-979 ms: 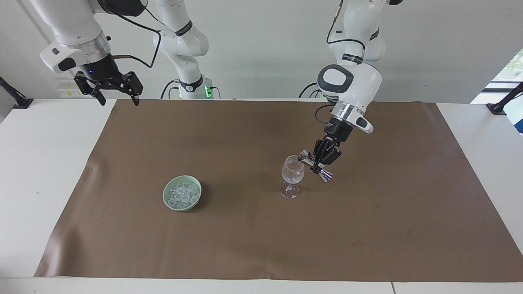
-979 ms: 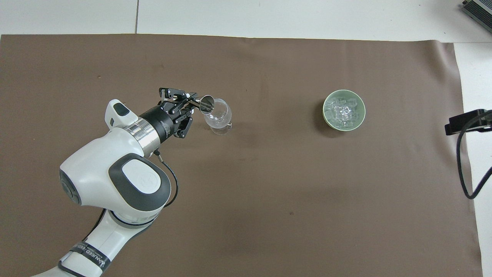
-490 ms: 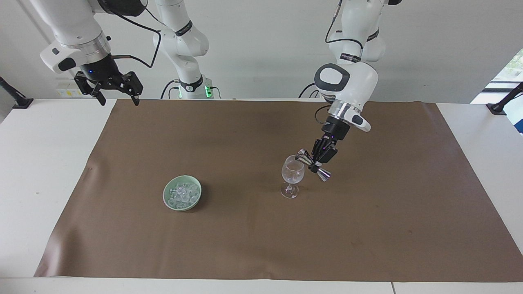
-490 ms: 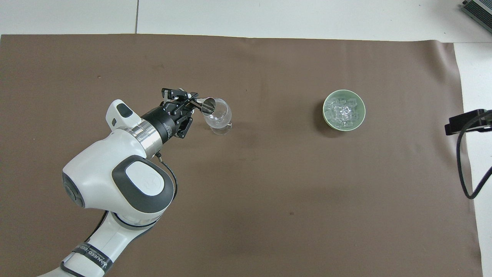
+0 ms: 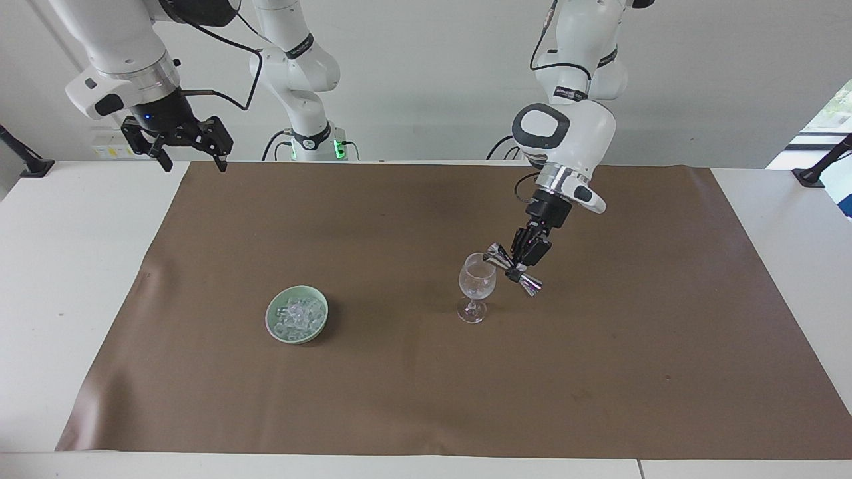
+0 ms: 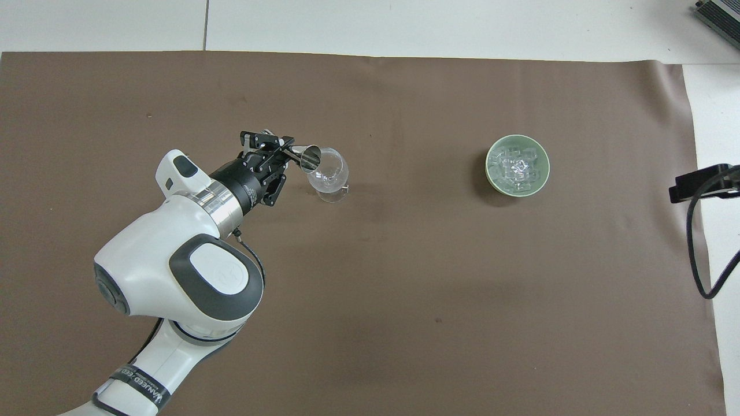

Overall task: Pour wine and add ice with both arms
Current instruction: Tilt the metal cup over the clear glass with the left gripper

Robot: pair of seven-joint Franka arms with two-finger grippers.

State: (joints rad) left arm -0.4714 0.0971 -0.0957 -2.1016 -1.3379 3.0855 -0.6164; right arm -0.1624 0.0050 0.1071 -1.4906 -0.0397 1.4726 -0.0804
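Note:
A clear wine glass (image 5: 477,285) (image 6: 329,174) stands upright on the brown mat, toward the left arm's end. My left gripper (image 5: 518,264) (image 6: 283,152) is shut on the waist of a silver jigger (image 5: 513,269) (image 6: 307,156). The jigger is tilted, with its mouth at the glass's rim. The ice (image 5: 297,316) (image 6: 518,167) is heaped in a pale green bowl (image 5: 272,313) (image 6: 488,167) beside the glass, toward the right arm's end. My right gripper (image 5: 192,161) waits open, raised over the mat's corner by its own base.
The brown mat (image 5: 399,399) (image 6: 404,289) covers most of the white table (image 5: 60,266). A black clamp mount (image 5: 815,174) sits at the table's edge at the left arm's end, and another (image 5: 26,163) at the right arm's end.
The left arm's wrist has turned slightly. The jigger stays tilted at the glass's rim. The right arm has not moved.

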